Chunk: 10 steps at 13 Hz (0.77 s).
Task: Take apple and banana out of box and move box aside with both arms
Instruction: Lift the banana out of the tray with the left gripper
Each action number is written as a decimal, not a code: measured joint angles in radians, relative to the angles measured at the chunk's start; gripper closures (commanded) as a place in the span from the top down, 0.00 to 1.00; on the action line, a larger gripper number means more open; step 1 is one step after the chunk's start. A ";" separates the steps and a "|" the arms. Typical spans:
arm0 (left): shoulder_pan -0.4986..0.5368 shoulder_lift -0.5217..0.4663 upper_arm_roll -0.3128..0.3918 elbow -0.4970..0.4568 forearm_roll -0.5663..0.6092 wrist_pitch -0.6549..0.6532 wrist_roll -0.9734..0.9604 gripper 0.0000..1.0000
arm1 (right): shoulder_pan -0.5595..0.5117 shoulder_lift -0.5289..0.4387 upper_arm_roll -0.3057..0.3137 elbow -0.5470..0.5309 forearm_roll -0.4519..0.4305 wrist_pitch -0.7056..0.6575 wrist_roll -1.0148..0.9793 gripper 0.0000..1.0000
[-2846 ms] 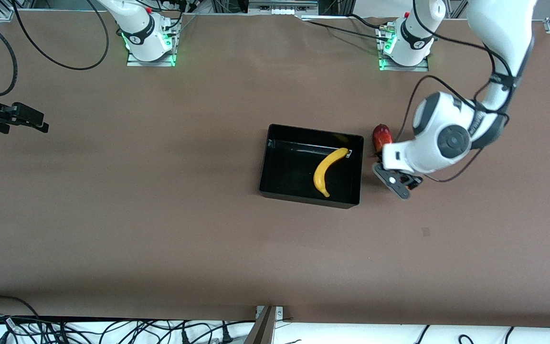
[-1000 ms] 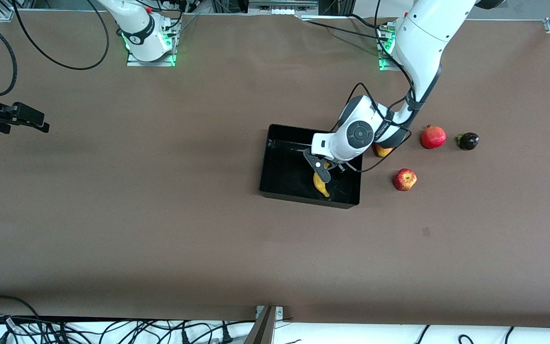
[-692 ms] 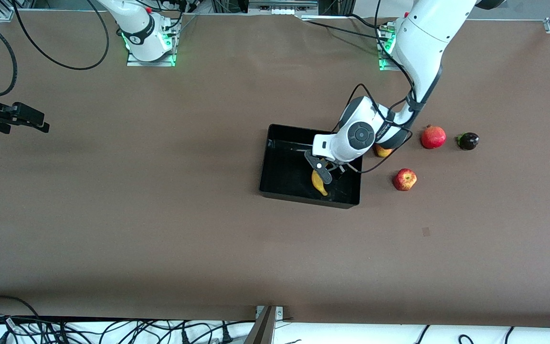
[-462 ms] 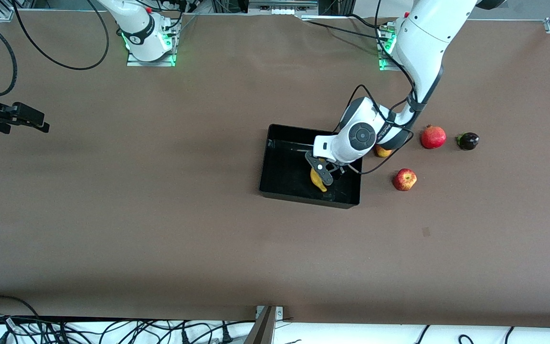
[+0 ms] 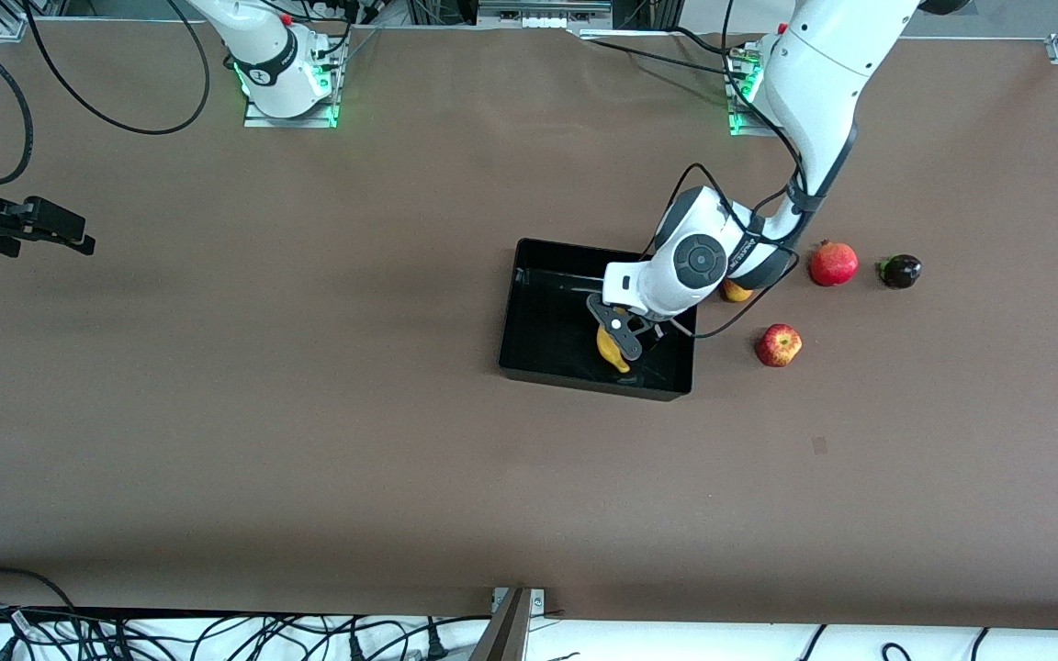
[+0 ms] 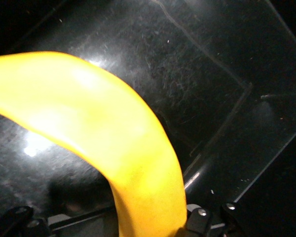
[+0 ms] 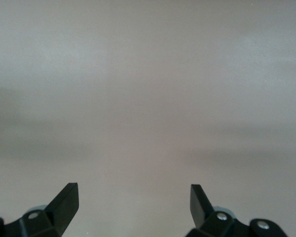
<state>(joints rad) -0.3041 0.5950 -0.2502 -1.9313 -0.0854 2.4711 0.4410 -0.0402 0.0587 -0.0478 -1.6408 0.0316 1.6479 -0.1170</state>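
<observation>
Banana (image 5: 613, 353), curved and yellow, lies inside the black box (image 5: 547, 353) near the table's (image 5: 309, 413) middle, pinched by the left gripper (image 5: 621, 341), whose fingers are clamped on it. In the left wrist view the banana (image 6: 113, 143) arches over the box's glossy floor (image 6: 212, 74). On the table toward the left arm's end sit an apple (image 5: 778, 345), a red-yellow fruit (image 5: 737, 293) partly hidden by the arm, a pomegranate (image 5: 833, 263) and a dark fruit (image 5: 901, 271). The right gripper (image 5: 56, 229) waits over the right arm's end of the table, fingers (image 7: 64, 202) spread wide over bare surface.
</observation>
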 measured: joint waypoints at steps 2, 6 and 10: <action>0.001 -0.050 0.002 0.004 0.000 -0.068 0.000 0.00 | 0.000 0.000 0.000 0.000 0.000 0.000 0.000 1.00; 0.029 -0.157 0.004 0.011 0.000 -0.209 0.000 0.00 | 0.000 0.000 0.000 0.000 0.000 -0.001 0.000 1.00; 0.092 -0.206 0.006 0.026 0.000 -0.289 0.000 0.00 | 0.013 0.000 0.015 0.000 0.004 -0.033 -0.006 1.00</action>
<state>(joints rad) -0.2120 0.3889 -0.2445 -1.9055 -0.0854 2.1821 0.4408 -0.0267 0.0588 -0.0329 -1.6406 0.0361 1.6149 -0.1229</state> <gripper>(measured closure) 0.727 0.000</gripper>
